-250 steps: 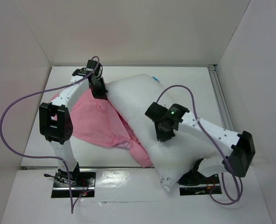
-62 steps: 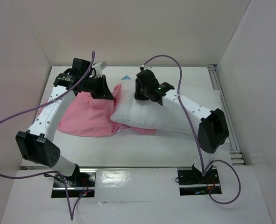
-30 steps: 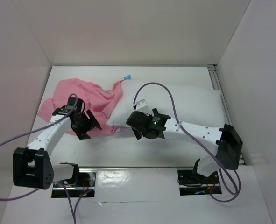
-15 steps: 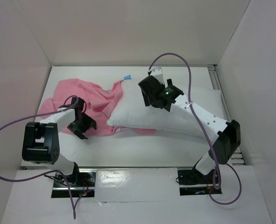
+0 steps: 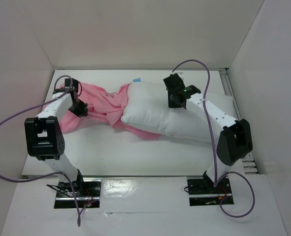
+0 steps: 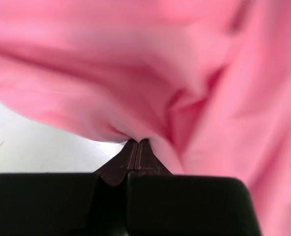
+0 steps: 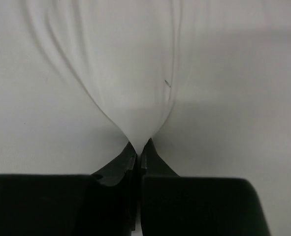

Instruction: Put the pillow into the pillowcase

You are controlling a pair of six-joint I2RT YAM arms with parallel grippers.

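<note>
The white pillow [image 5: 184, 115] lies across the middle and right of the table, its left end resting on the pink pillowcase [image 5: 103, 105]. That rumpled pillowcase spreads to the left, with a strip showing under the pillow's near edge. My left gripper [image 5: 78, 109] is shut on a fold of the pillowcase [image 6: 150, 88] at its left part; the left gripper [image 6: 137, 142] pinches pink cloth at its tips. My right gripper [image 5: 176, 102] is shut on a pinch of the pillow [image 7: 135, 73] on its upper middle; the right gripper [image 7: 138, 146] pulls the white fabric into a taut cone.
White walls close in the table [image 5: 135, 157] at the back and both sides. A metal rail [image 5: 232, 101] runs along the right edge. A small blue tag [image 5: 137, 80] lies behind the pillow. Both arm bases [image 5: 76, 189] sit at the near edge, with purple cables looping above.
Both grippers have gone from open to shut. The left moved back and left onto the pillowcase; the right moved right onto the pillow's top. Pillowcase and pillow have shifted slightly.
</note>
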